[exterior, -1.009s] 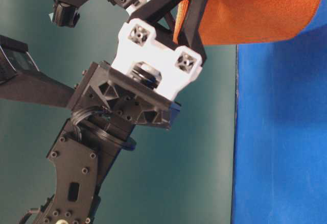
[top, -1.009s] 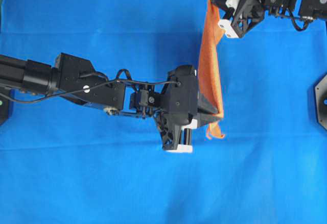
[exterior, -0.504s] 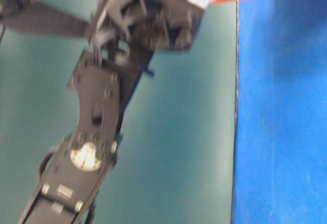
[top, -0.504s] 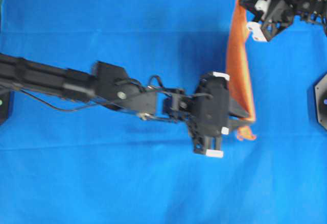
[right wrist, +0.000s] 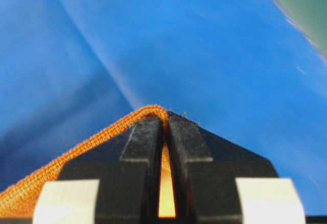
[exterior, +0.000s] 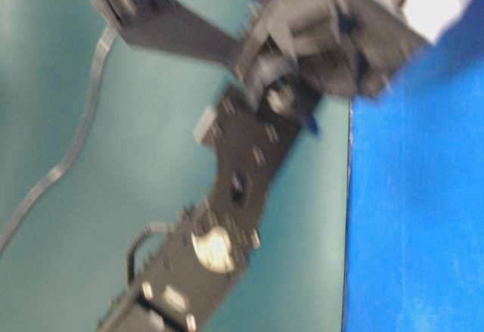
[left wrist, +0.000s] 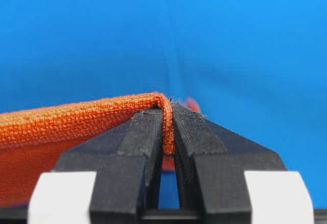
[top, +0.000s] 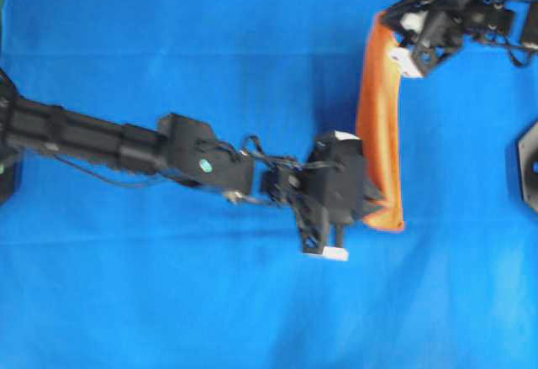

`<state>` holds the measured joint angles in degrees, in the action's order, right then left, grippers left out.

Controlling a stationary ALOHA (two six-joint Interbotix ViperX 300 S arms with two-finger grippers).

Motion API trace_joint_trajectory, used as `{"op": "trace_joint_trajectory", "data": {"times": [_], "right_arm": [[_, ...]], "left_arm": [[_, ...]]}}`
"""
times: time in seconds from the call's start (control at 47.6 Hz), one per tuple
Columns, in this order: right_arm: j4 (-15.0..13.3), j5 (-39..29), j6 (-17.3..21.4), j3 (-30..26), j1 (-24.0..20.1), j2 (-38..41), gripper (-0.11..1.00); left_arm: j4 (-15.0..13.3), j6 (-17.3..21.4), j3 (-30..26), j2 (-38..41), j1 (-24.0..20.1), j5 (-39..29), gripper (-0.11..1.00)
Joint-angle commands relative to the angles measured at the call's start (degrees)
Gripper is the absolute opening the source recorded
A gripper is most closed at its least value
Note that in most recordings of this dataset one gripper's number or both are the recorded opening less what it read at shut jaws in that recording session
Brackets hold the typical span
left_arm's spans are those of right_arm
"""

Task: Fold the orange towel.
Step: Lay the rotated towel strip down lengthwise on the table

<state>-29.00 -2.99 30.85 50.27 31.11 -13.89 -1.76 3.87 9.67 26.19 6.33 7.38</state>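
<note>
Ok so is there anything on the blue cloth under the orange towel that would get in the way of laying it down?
Nothing visible does. The orange towel hangs between the left gripper and the right gripper, both shut on its edge, and the blue cloth around it shows only the arms.

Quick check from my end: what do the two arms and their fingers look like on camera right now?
Both arms are matte black with boxy, screw-studded links and thin black cables looping at the wrists. The left gripper and right gripper carry white blocks at the finger bases. The fingers are black, wedge-shaped, with ribbed inner faces.
</note>
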Motion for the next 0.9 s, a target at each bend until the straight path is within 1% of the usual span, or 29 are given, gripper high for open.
{"op": "trace_joint_trajectory", "data": {"times": [0.0, 0.126, 0.21, 0.315, 0.42, 0.567, 0.883], "right_arm": [[-0.09, 2.81, 0.18, -4.75, -0.79, 4.39, 0.04], [-0.09, 3.52, 0.00, -9.76, -2.55, 10.28, 0.04], [-0.09, 3.43, 0.00, -12.39, -3.78, 13.10, 0.04], [-0.09, 3.25, 0.00, -14.41, -4.83, 15.29, 0.04], [-0.09, 3.16, 0.00, -14.85, -4.92, 15.82, 0.03], [-0.18, 3.25, 0.00, -14.85, -5.01, 15.91, 0.04], [-0.18, 3.43, -0.44, -14.85, -6.42, 17.23, 0.04]], "left_arm": [[-0.09, -2.02, 3.43, -4.48, 2.64, 0.79, 0.02], [-0.09, -5.54, 9.67, -6.77, 2.99, 2.20, 0.02], [0.00, -6.86, 13.01, -7.91, 3.25, 3.60, 0.02], [0.00, -8.00, 16.44, -9.05, 3.69, 5.01, 0.02], [-0.09, -8.88, 19.25, -9.93, 3.78, 5.89, 0.02], [-0.09, -9.32, 20.92, -10.55, 3.78, 6.42, 0.02], [-0.09, -9.32, 20.30, -10.28, 3.69, 6.50, 0.02]]}}
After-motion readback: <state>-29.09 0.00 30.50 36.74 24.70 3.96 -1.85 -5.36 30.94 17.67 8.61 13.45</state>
